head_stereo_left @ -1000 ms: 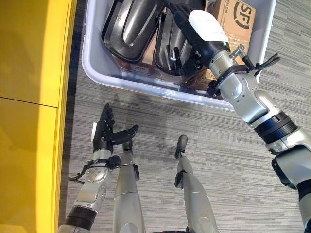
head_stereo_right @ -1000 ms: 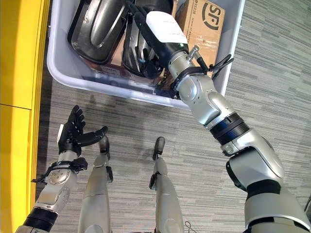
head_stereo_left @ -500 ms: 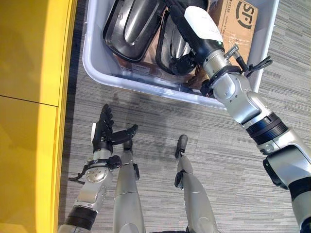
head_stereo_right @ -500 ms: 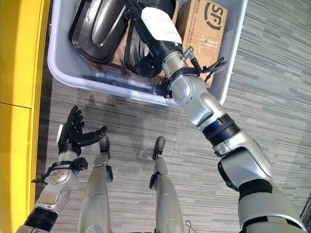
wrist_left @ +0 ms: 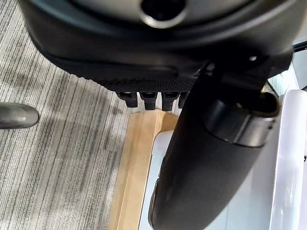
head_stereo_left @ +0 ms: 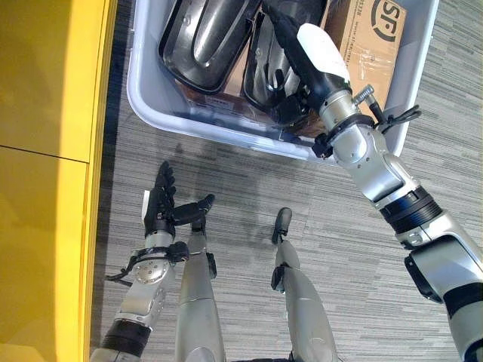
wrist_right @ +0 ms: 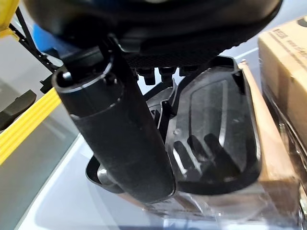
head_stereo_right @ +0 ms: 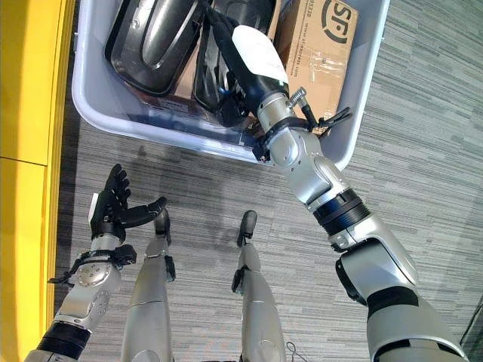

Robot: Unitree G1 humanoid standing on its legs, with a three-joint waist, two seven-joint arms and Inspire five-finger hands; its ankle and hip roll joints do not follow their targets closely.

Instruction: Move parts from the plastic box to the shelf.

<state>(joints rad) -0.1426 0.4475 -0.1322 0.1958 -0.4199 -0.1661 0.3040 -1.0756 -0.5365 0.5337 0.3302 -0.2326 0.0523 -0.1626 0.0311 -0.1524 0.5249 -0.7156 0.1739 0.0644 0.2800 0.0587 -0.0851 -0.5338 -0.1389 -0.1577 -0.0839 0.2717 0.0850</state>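
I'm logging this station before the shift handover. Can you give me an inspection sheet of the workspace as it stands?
Surface: grey striped carpet.
Job's things: black moulded parts lie in the plastic box; shelf: nothing seen.
Clutter: cardboard carton in the box beside the parts.
Hands: right hand reaches into the box over a part, not gripping it; left hand open, low above the carpet.
Cables: thin dark cable on the carpet.
Surroundings: yellow panel on the robot's left.

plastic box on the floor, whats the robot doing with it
The right hand reaches into the plastic box, over the black parts lying beside a cardboard box. It isn't gripping one. The left hand hangs open over the floor, beside the yellow shelf.
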